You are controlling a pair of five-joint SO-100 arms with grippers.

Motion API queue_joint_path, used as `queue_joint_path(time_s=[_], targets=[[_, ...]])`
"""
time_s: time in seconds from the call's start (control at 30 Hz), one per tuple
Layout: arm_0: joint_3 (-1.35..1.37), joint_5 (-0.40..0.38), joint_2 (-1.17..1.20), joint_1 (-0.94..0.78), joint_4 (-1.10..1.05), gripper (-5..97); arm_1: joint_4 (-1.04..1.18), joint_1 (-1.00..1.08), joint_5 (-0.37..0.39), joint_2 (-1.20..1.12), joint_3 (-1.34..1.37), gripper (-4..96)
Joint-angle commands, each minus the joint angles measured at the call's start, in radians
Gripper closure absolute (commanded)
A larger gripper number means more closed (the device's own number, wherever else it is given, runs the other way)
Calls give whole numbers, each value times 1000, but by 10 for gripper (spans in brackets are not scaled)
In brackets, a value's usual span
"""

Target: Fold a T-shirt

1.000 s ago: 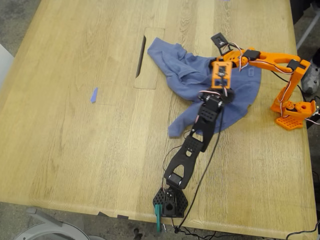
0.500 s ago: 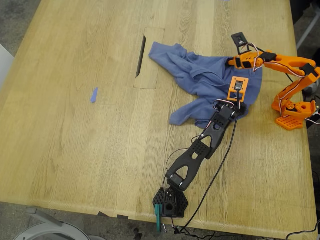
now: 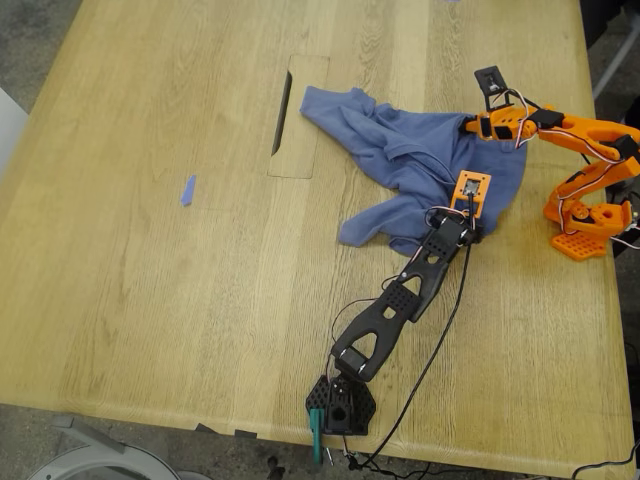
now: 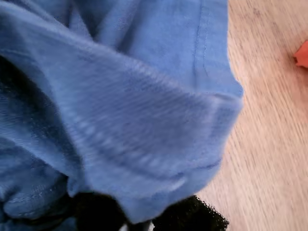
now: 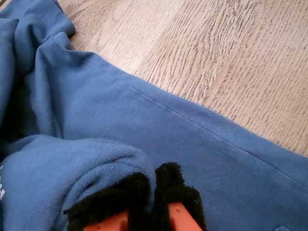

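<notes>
The slate-blue T-shirt (image 3: 400, 160) lies crumpled on the wooden table at the exterior view's centre right; a bit of white print shows at the second wrist view's left edge. My first gripper (image 3: 474, 205), on the black arm, is shut on a bunched fold at the shirt's near right edge. In the first wrist view the cloth (image 4: 134, 120) drapes over its black pads (image 4: 192, 214). My second gripper (image 3: 466, 128), on the orange arm, is shut on a fold at the shirt's far right. In the second wrist view the cloth (image 5: 144, 130) is pinched between its black-padded fingertips (image 5: 175, 190).
A tiny blue scrap (image 3: 187, 190) lies at the exterior view's left. A dark slot (image 3: 283, 112) is cut in the table beside the shirt. The orange arm's base (image 3: 588, 225) stands at the right edge and the black arm's base (image 3: 340, 405) near the front edge, with a cable.
Both grippers have moved toward the exterior view's right, pulling the shirt with them. The shirt's right part has shifted right and its lower left sleeve has drawn in.
</notes>
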Motion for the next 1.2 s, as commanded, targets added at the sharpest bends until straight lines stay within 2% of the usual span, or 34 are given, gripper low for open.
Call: queue_joint_path(time_s=[0.0, 0.07, 0.17, 0.47, 0.73, 0.87, 1.17], targets=[[-34, 63, 38, -32, -17, 653, 8, 25, 5, 67, -11, 913], [-34, 107, 54, -34, -17, 447, 15, 25, 5, 74, -11, 913], [-35, 133, 72, -32, -8, 339, 23, 23, 5, 81, -11, 913], [-32, 183, 92, -3, 57, 256, 29, -11, 2, 86, -15, 913], [-32, 295, 0, 14, 74, 199, 32, -35, 0, 87, -28, 913], [-31, 322, -55, -14, 52, 163, 38, -48, -2, 92, -37, 913], [-28, 431, -129, -112, 14, 163, 46, -74, -3, 107, -38, 913]])
